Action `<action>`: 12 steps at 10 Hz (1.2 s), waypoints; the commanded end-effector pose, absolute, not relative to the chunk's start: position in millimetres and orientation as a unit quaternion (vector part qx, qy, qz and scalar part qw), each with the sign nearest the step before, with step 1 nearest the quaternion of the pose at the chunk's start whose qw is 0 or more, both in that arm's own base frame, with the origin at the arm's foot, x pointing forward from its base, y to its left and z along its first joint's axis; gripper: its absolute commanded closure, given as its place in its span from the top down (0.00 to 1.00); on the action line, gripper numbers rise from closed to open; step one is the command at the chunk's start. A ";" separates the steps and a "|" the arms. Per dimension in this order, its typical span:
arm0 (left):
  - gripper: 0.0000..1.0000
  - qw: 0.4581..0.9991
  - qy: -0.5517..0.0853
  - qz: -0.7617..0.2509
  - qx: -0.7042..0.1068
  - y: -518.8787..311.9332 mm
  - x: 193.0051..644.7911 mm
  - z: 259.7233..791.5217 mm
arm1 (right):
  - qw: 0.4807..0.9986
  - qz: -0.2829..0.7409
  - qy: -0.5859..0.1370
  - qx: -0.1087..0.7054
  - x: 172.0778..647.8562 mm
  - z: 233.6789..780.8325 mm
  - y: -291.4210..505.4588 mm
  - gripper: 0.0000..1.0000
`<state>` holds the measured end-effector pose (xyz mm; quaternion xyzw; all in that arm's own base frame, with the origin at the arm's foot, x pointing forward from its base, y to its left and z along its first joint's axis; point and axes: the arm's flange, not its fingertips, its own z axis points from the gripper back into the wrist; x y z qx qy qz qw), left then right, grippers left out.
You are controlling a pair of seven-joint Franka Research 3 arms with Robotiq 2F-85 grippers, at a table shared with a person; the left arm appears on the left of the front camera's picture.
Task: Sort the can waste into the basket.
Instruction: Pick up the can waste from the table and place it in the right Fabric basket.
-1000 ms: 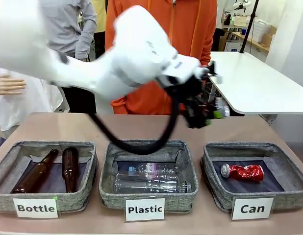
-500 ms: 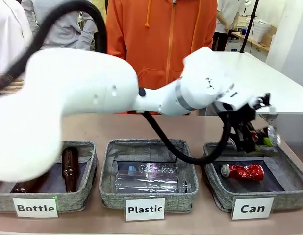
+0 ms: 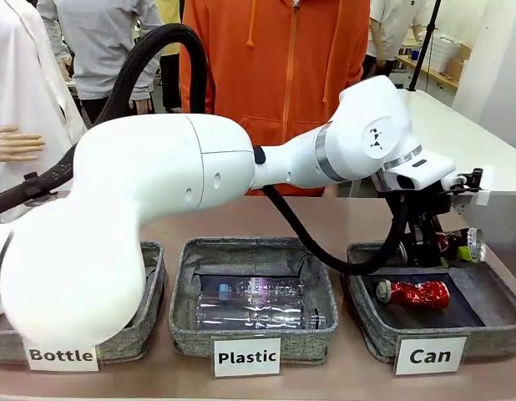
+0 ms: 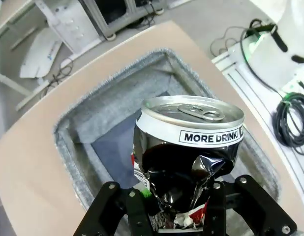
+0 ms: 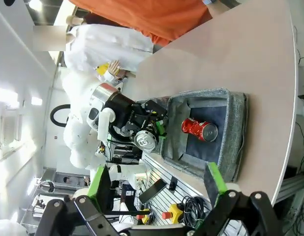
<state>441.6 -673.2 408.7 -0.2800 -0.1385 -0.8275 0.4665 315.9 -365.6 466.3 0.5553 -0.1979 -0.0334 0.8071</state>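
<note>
Over the far right corner of the Can basket (image 3: pixel 433 288), at the right end of the table (image 3: pixel 325 221): my left gripper (image 3: pixel 446 246), jaws drawn in tight on one dark crushed can (image 4: pixel 189 157), black and silver with a printed band reading "MORE DRINK", silver pull-tab end turned away from my wrist. Item held above the basket, not touching its wall or floor; grey fabric rim and dark lining lie directly below it in the left wrist view. Inside the same basket, on the lining toward the left side: one red crushed can (image 3: pixel 412 294), lying on its side, silver end pointing left. Front label "Can" (image 3: pixel 429 356), white, standing at the near wall. Middle of the table's near edge: Plastic basket (image 3: pixel 254 301), holding clear plastic bottles (image 3: pixel 254 305) lying lengthwise. Near left corner: Bottle basket (image 3: pixel 116 334), largely hidden behind my left arm. My right gripper (image 5: pixel 157 191): jaws spread wide, green pads apart, nothing between them, well apart from the Can basket and looking at it from the side. Far edge of the table: one person in an orange hooded top (image 3: pixel 283 67), standing.
</note>
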 end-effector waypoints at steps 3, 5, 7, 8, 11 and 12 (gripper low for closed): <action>0.61 0.477 -0.118 -0.833 -0.253 -703.1 459.2 416.8 | 0.806 -0.032 -0.199 0.556 313.8 468.5 -363.6 1.00; 1.00 0.474 -0.109 -0.836 -0.255 -701.2 459.6 415.6 | 0.806 -0.032 -0.199 0.556 313.8 468.5 -363.6 1.00; 1.00 0.477 -0.112 -0.837 -0.243 -700.5 456.8 414.9 | 0.806 -0.032 -0.199 0.556 313.8 468.5 -363.6 1.00; 1.00 0.477 -0.109 -0.837 -0.245 -697.7 457.0 416.2 | 0.806 -0.032 -0.199 0.556 313.8 468.5 -363.6 1.00; 1.00 0.500 -0.023 -0.832 -0.239 -669.2 448.7 427.5 | 0.807 -0.034 -0.198 0.555 315.8 466.3 -365.8 1.00; 1.00 0.508 -0.015 -0.829 -0.232 -644.8 438.0 440.6 | 0.810 -0.021 -0.191 0.555 323.4 466.0 -355.0 1.00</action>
